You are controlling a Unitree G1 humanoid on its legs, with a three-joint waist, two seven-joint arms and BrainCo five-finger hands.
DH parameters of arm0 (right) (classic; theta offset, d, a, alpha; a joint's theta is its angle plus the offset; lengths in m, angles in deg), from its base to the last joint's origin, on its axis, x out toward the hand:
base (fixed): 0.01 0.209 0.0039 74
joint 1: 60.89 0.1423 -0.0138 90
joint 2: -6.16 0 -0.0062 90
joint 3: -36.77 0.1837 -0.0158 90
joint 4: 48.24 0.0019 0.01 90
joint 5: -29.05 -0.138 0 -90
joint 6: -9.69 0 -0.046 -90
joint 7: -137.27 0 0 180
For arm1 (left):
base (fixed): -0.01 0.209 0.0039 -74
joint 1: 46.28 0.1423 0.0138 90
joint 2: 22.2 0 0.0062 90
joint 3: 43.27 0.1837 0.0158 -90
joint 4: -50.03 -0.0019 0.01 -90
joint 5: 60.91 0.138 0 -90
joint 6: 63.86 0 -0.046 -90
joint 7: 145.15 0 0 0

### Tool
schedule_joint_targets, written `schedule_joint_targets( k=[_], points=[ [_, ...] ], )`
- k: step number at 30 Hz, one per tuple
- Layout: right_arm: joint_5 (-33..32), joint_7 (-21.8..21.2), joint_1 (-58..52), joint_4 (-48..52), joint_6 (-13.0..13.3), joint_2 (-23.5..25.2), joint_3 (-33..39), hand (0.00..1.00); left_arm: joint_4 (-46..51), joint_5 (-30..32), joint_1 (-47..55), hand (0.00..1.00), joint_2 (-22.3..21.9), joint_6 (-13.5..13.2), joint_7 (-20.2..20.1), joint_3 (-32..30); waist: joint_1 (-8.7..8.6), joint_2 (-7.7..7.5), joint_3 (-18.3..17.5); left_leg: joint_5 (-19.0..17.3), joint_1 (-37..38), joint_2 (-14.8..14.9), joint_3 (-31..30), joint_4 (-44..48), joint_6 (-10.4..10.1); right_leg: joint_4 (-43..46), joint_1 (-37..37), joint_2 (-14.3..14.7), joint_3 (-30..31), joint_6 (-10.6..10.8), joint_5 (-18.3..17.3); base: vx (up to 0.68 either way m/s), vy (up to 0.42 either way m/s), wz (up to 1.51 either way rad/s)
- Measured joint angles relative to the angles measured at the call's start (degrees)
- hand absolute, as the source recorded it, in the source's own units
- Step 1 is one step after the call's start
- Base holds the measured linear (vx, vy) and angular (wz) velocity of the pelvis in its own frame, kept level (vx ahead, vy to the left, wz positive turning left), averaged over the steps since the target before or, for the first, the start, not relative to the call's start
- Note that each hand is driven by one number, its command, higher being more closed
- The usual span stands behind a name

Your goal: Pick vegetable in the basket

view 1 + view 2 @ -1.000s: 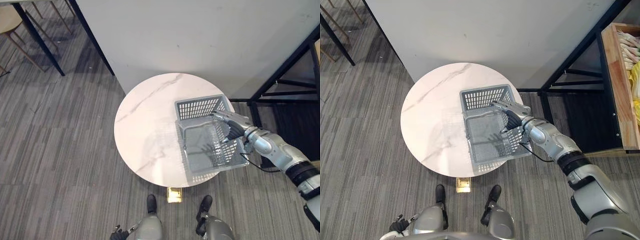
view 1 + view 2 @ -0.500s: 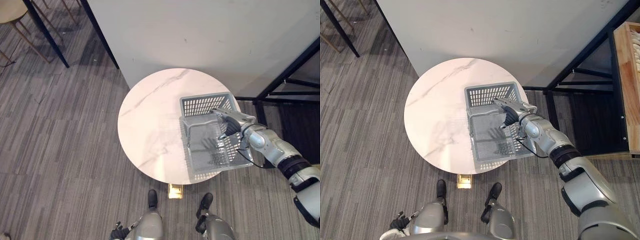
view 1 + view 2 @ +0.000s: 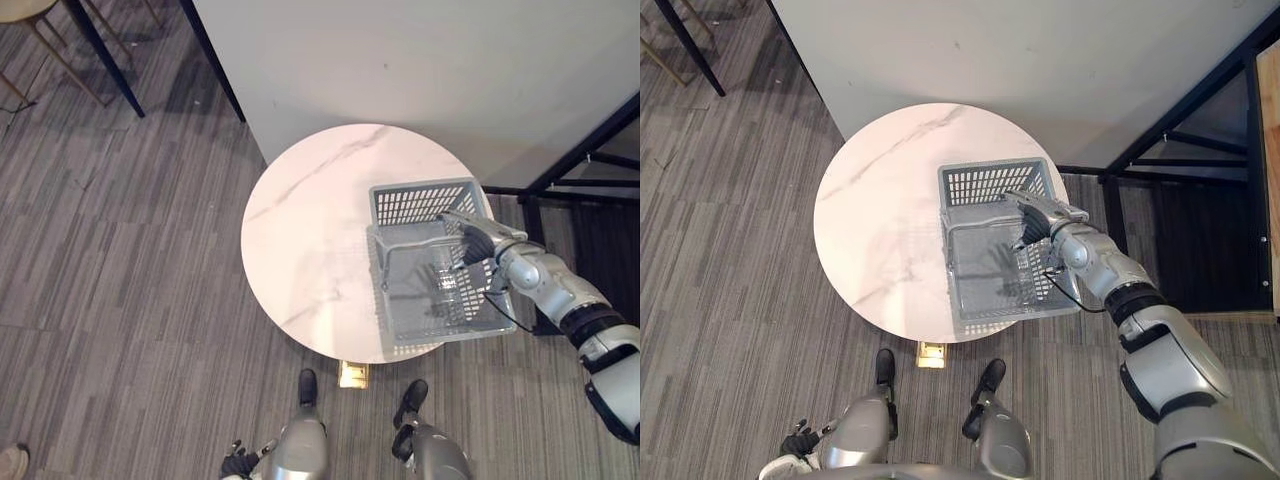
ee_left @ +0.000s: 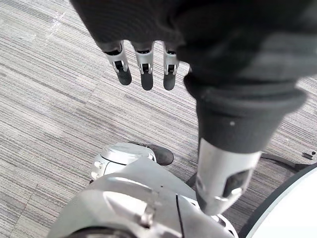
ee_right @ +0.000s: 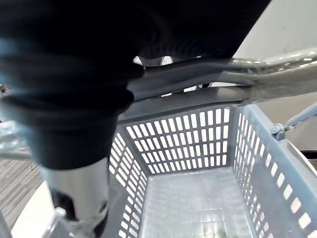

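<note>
Currently the right hand [image 3: 478, 243] has its fingers open at the handle [image 5: 208, 74] of the empty basket [image 3: 420, 203] on the round surface [image 3: 310, 230]. Step in hand: securing the basket. Next, probably, lift it level without tipping.

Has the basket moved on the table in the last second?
No. The camera shifted, but the basket stays on the round table, at its right side and overhanging the edge, with the right hand open at its handle.

basket [image 3: 420, 203] rests on right side of table [image 3: 310, 230].
</note>
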Motion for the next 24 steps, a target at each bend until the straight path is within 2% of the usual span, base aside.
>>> schedule_joint_targets(
  k=[1, 10, 16, 19, 24],
  points=[
    [0.0, 0.2, 0.3, -0.5, 0.0, 0.0, 0.0, 1.0, 0.0, -0.6, -0.1, 0.0, 0.0, 0.0, 0.0, 0.0, 0.04, -0.01, 0.2, 0.0, 0.0, 0.0, 0.0, 0.0, 0.0, 0.0, 0.0, 0.0, 0.0, 0.0, 0.0, 0.0, 0.0, 0.0],
    [0.3, 1.0, 1.5, -3.3, 0.4, -0.1, 4.4, 1.0, 0.1, -1.9, -0.7, 0.0, 0.0, -0.1, -0.1, 0.0, 0.79, 0.15, 1.9, 0.0, -0.8, -0.1, -0.6, 0.3, 0.0, 0.0, -0.6, -0.1, 0.1, -0.2, 0.2, 0.0, -0.001, 0.0],
    [1.8, 1.0, 1.5, -3.2, 1.3, -0.2, 4.4, 1.0, 0.2, -1.9, -0.7, 0.0, 0.0, -0.5, -0.4, 0.3, 1.0, 0.13, 2.1, 0.0, -1.0, -0.1, -1.3, 0.7, 0.0, 0.0, -0.4, -0.2, 0.1, -0.2, 0.2, 0.0, -0.001, 0.01],
    [2.5, 1.0, 1.4, -3.2, 2.7, -0.2, 4.0, 1.0, 0.2, -1.9, -0.7, 0.0, -0.1, -1.3, -0.5, 0.5, 1.04, 0.13, 2.1, 0.0, -0.9, -0.1, -1.3, 0.8, 0.0, 0.1, -0.4, -0.2, 0.2, -0.2, 0.4, 0.0, 0.0, 0.0],
    [2.4, -0.9, 0.9, -1.3, 3.8, -0.2, 1.9, 1.0, 0.9, -1.4, -0.7, 0.0, -0.1, -1.2, -0.4, 0.4, 0.93, -0.03, 2.0, 0.0, -0.4, -0.1, -1.2, 0.9, 0.0, 0.0, 0.0, -0.1, 0.6, -0.2, 0.6, 0.0, 0.0, 0.0]
  ],
)
